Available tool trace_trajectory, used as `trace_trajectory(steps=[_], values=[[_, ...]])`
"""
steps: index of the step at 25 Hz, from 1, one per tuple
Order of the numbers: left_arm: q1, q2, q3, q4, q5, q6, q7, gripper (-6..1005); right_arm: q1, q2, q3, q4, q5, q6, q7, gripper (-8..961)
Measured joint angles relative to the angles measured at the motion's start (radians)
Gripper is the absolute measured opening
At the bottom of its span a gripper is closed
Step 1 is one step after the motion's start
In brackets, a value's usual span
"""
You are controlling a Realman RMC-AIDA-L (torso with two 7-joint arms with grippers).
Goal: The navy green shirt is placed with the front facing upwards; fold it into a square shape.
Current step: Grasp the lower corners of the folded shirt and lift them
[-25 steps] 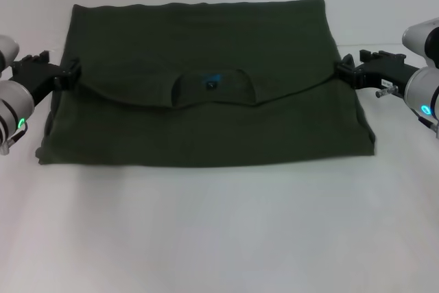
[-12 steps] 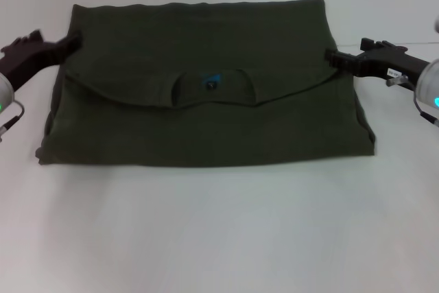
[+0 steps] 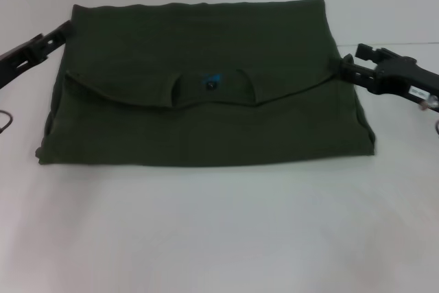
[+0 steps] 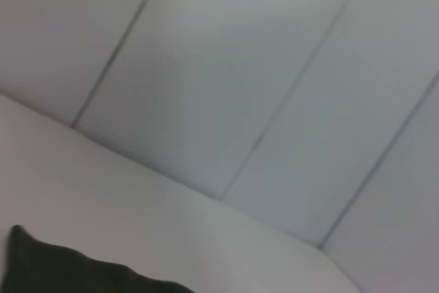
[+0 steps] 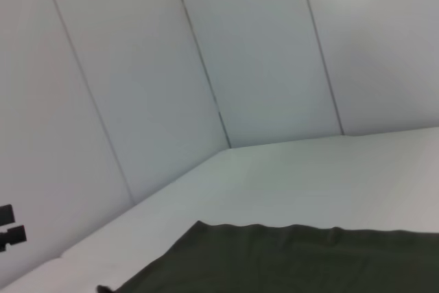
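Folded shirt between two tools

The navy green shirt (image 3: 206, 87) lies folded on the white table (image 3: 219, 231). The left tool (image 3: 60, 32) and right tool (image 3: 343, 66) are raised clear of its edges; neither grips it.

Worktop (image 3: 219, 231): plain white, matte, fills the head view; broad bare stretch on the near side, narrower strips to left and right of the cloth.
Far edge: meets pale panelled walls, seen in both wrist views.
Lying on it: the navy green shirt (image 3: 206, 87), one dark olive-green garment, flat, roughly rectangular, set toward the far half.
Shirt layers: upper part folded down over the lower, its curved edge running across the middle; neck opening with a blue-printed label (image 3: 211, 81) at centre, facing up.
Shirt edges: near hem straight and parallel to the worktop's front; far edge slightly wavy.
Surface contact: cloth rests directly on the white top, corners down.
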Motion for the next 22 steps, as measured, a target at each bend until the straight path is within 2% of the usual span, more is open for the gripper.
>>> trace_trajectory(steps=[4, 7, 12, 15, 16, 19, 22], values=[[0.066, -0.032, -0.005, 0.048, -0.062, 0.039, 0.006, 873, -0.048, 0.002, -0.003, -0.044, 0.002, -0.058, 0.051, 929], [0.095, -0.043, 0.012, 0.101, -0.042, 0.069, 0.019, 873, -0.067, 0.003, -0.018, -0.057, -0.006, -0.065, 0.088, 929], [0.091, -0.031, 0.046, 0.176, 0.163, 0.071, 0.045, 874, -0.099, -0.006, -0.083, -0.058, -0.01, -0.071, 0.084, 928], [0.082, -0.017, 0.059, 0.228, 0.304, 0.083, 0.072, 878, -0.114, -0.007, -0.087, -0.058, -0.008, -0.093, 0.083, 928], [0.082, -0.017, 0.059, 0.228, 0.304, 0.083, 0.072, 879, -0.114, -0.007, -0.087, -0.058, -0.008, -0.093, 0.083, 928], [0.057, 0.004, 0.068, 0.265, 0.501, 0.106, 0.071, 882, -0.117, -0.006, -0.087, -0.059, -0.01, -0.096, 0.088, 928], [0.04, 0.011, 0.066, 0.258, 0.585, 0.107, 0.061, 884, -0.118, -0.002, -0.088, -0.059, -0.01, -0.096, 0.088, 927]])
